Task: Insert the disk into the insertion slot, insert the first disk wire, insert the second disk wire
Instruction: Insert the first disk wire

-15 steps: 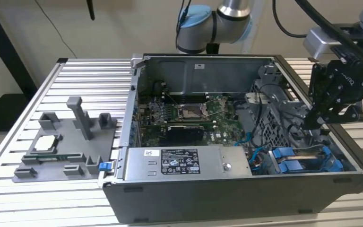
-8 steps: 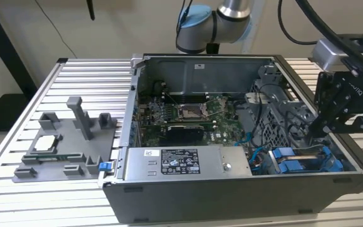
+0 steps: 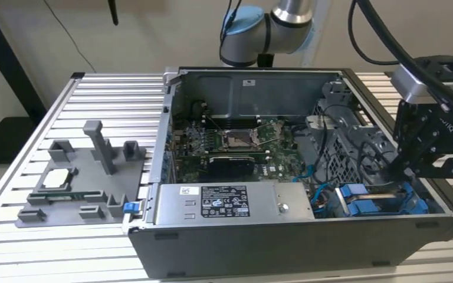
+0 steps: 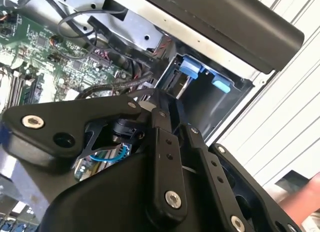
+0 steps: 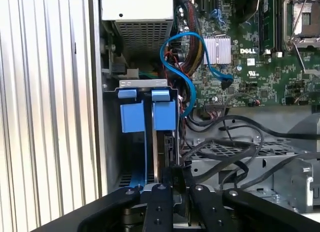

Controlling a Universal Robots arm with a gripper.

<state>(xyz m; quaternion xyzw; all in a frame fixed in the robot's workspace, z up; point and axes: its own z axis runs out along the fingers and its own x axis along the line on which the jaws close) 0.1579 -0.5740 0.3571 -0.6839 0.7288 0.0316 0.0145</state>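
The disk (image 5: 165, 144) stands on edge in the insertion slot (image 5: 150, 162) of the grey drive cage (image 5: 142, 83), its blue carrier tab (image 5: 164, 115) at the far end. Beside it sits a second blue tab (image 5: 132, 117) of the neighbouring bay. My gripper (image 5: 172, 174) is right at the disk's near end, its black links drawn together and the fingers shut on the black disk wire's plug. In the exterior view the gripper (image 3: 406, 177) hangs over the blue carriers (image 3: 368, 203) at the case's front corner on the view's right. A blue wire (image 5: 186, 82) loops loose beside the cage.
The silver power-supply box (image 3: 226, 203) lies next to the cage. Black cables (image 5: 225, 142) cross the perforated metal by the motherboard (image 3: 235, 141). A grey fixture (image 3: 85, 177) with parts stands on the slatted table at the exterior view's left.
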